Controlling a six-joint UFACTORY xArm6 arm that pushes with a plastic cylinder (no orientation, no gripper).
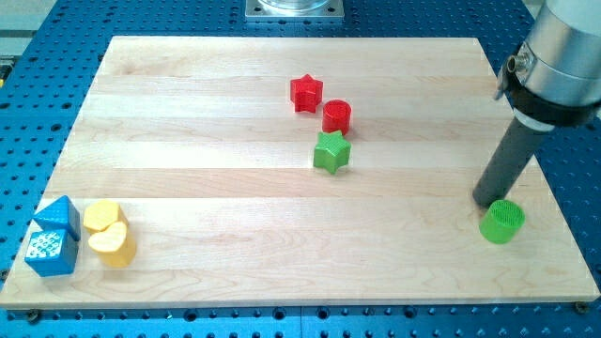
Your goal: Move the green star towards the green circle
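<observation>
The green star (pixel 331 152) lies a little right of the board's middle, just below a red cylinder (pixel 337 116). The green circle (pixel 502 222) sits near the board's right edge, toward the view's bottom. My tip (pixel 485 200) rests on the board just up and left of the green circle, almost touching it. The tip is far to the right of the green star.
A red star (pixel 306 94) lies up and left of the red cylinder. At the bottom left corner stand a blue block (pixel 53 237), a yellow hexagon-like block (pixel 101 216) and a yellow heart (pixel 113 246). The wooden board (pixel 207 188) lies on a blue perforated table.
</observation>
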